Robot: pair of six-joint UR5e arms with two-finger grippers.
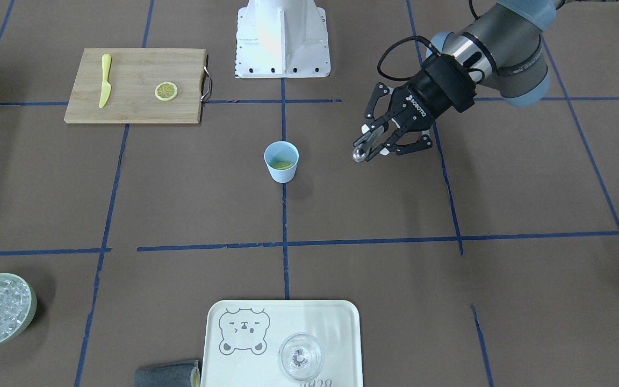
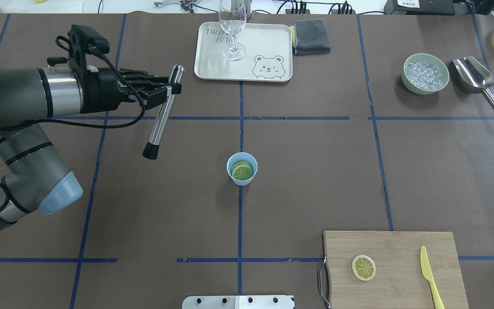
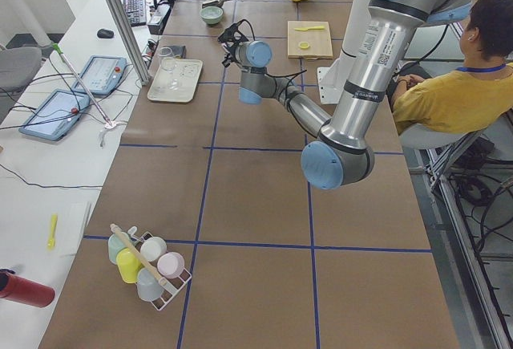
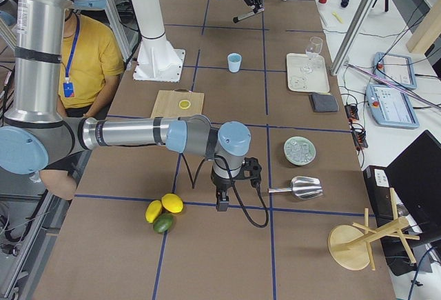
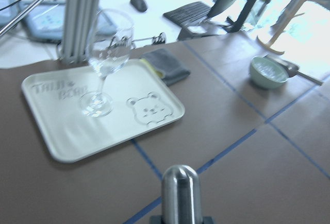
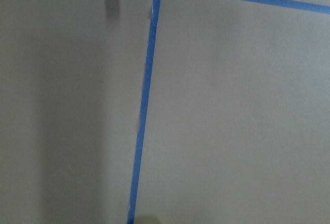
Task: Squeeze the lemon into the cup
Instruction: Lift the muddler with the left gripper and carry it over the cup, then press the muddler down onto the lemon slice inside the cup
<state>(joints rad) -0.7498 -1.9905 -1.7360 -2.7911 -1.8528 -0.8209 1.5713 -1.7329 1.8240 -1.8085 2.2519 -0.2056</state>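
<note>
Cup (image 1: 281, 161), front-facing view: light blue, upright at the centre of the table (image 1: 395, 269), greenish slice inside. Lemon (image 1: 166, 91): cut face up on the cutting board (image 1: 137, 70), far to the robot's right of the cup, beside the yellow knife (image 1: 105, 80). Left gripper (image 1: 375, 137): clamped on a steel muddler (image 1: 359, 155), hanging to the robot's left of the cup, apart from it.

Overhead view: muddler slants, black tip lowest.

Right-side view: right gripper (image 4: 222, 202) points down near whole citrus fruits (image 4: 164, 209); fingers apart.

Right wrist view: bare table and blue tape (image 6: 147, 105) only.

Risks, as I judge them:
- The lemon is in no grip.
- The arm nearest the cup is occupied.
- A sweep of the muddler's tip could topple the light cup.
- The flat lemon may slip at pickup.
</note>
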